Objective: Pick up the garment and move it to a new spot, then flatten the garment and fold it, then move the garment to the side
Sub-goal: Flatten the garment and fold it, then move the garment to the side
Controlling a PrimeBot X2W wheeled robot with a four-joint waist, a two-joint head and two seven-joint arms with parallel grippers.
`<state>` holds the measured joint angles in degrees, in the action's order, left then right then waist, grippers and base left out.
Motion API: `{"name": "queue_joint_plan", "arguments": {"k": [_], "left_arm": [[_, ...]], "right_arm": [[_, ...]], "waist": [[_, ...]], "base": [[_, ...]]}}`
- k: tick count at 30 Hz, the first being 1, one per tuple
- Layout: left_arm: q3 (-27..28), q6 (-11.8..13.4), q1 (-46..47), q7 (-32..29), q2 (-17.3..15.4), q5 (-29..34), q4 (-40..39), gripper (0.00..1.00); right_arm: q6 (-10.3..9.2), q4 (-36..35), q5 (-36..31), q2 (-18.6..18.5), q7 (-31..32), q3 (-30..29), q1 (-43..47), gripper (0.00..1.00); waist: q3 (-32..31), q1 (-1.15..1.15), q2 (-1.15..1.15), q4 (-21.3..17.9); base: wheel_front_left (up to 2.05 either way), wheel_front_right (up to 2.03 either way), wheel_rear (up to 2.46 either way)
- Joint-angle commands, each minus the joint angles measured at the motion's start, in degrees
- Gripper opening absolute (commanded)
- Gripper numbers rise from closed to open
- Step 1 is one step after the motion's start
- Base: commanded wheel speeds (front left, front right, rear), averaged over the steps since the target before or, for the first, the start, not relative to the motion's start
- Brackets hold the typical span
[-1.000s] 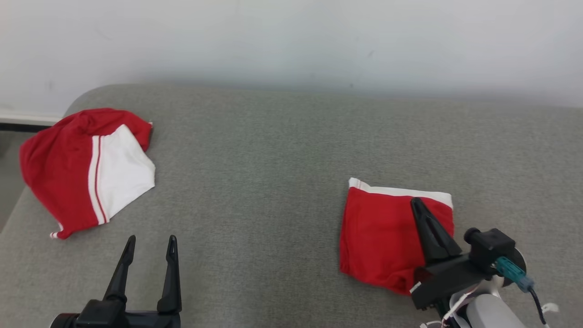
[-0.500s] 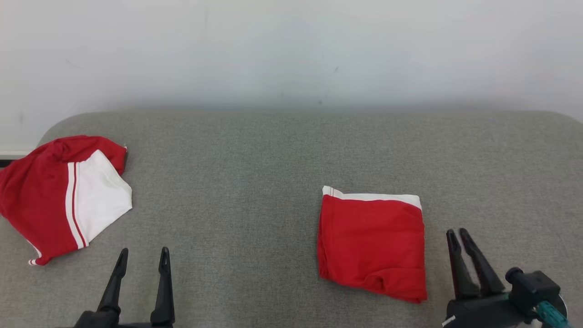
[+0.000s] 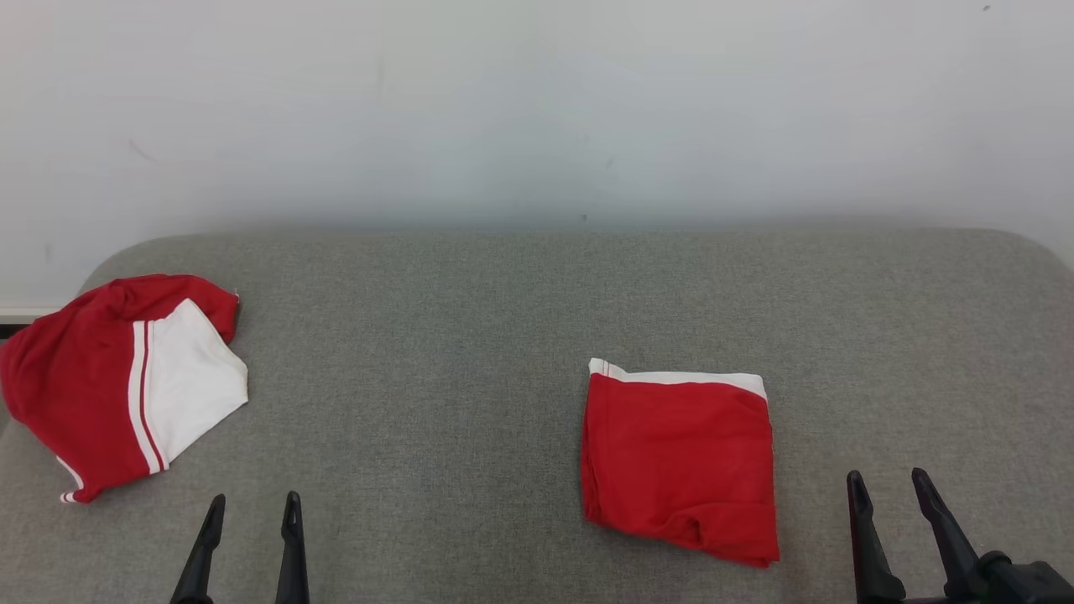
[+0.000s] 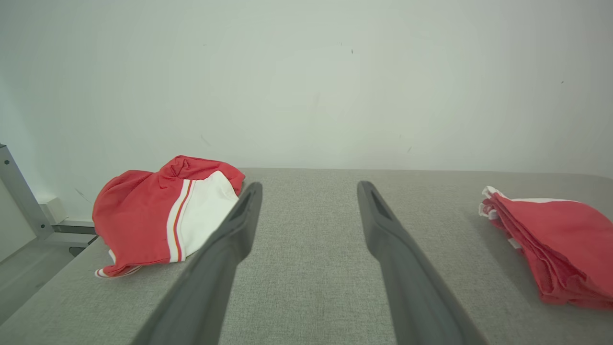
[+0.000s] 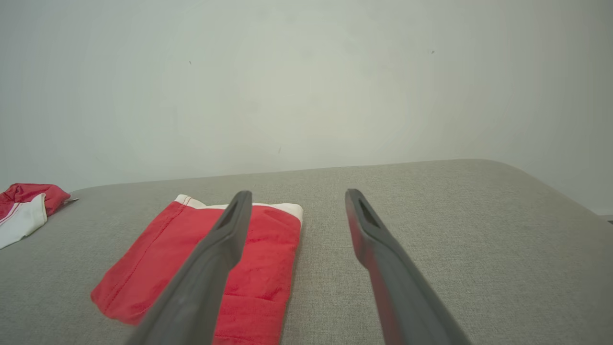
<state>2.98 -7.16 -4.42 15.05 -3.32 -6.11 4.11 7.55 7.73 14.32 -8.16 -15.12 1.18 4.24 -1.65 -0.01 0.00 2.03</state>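
My right gripper (image 3: 887, 482) sits at the near right, fingers spread, nothing between them, tips above the grey padded surface (image 3: 436, 335). In the right wrist view the same gripper (image 5: 298, 196) has a wide gap, and its left finger overlaps the cloth in the picture; I can't tell any contact.

My left gripper (image 3: 254, 503) is at the near left, fingers also apart and empty, clear of both cloths. The left wrist view shows it (image 4: 309, 191) parted over bare grey fabric.

The folded red garment (image 3: 680, 461) lies flat just left of and slightly beyond the right gripper, not touching it. It is a rough square with a white band along its far edge and a rumpled near edge. In the left wrist view its stacked layers (image 4: 560, 249) show at the right; the right wrist view shows it (image 5: 153, 258) too.

A second red-and-white garment (image 3: 92, 394) lies crumpled at the far left edge, well apart from the folded one, with white stripes showing (image 4: 143, 215) (image 5: 24, 201).

A white wall (image 3: 537, 109) runs behind the surface.
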Motion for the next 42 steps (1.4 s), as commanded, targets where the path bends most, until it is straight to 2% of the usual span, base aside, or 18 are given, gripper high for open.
{"name": "queue_joint_plan", "arguments": {"k": [1, 26, 42], "left_arm": [[-0.07, -0.42, -0.93, 0.18, -0.21, 0.75, -0.48, 1.0], [-1.93, -0.25, -3.34, 0.18, -3.1, 0.95, 0.83, 1.0], [-2.4, 0.4, -3.54, 0.18, -3.24, 0.59, 1.44, 1.0]], "right_arm": [[-0.14, -0.65, -0.46, 0.33, -0.02, -0.72, 1.22, 1.0], [-0.14, 0.22, -2.82, 2.53, -0.02, -1.52, 3.28, 1.0], [-0.14, 0.38, -3.33, 1.78, -0.03, -0.65, 3.26, 1.0]], "waist": [[-0.27, 0.01, 0.0, 0.12], [-0.78, 0.01, 0.0, 1.36], [-1.07, 0.01, 0.0, 1.12]], "base": [[0.0, 0.0, 0.0], [0.0, 0.0, 0.0], [0.0, 0.0, 0.0]]}}
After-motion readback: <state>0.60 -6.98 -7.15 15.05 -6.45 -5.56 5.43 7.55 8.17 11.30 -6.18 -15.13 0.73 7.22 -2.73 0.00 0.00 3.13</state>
